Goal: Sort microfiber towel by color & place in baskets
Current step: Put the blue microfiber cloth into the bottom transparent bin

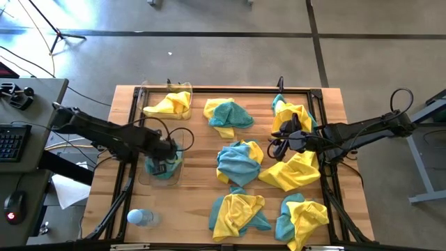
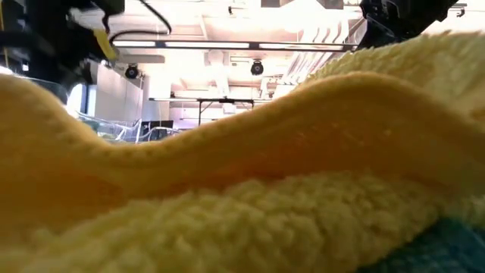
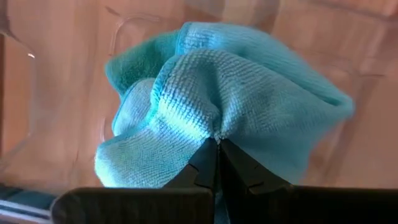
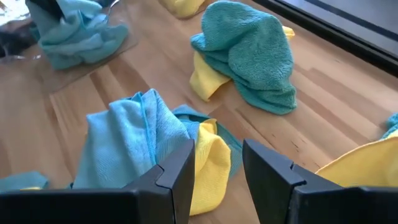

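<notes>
L gripper (image 3: 217,146) pinches a teal towel (image 3: 236,99) shut over the near clear basket (image 1: 178,174). R gripper (image 4: 217,165), jaws apart w/ nothing between, hovers above mixed towels (image 4: 155,143). Soft, light, floppy: grab a raised fold.

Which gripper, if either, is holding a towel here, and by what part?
The left gripper is shut on a teal towel, pinching a bunched fold near its middle, over the clear basket. The right gripper is open, holding nothing.
</notes>
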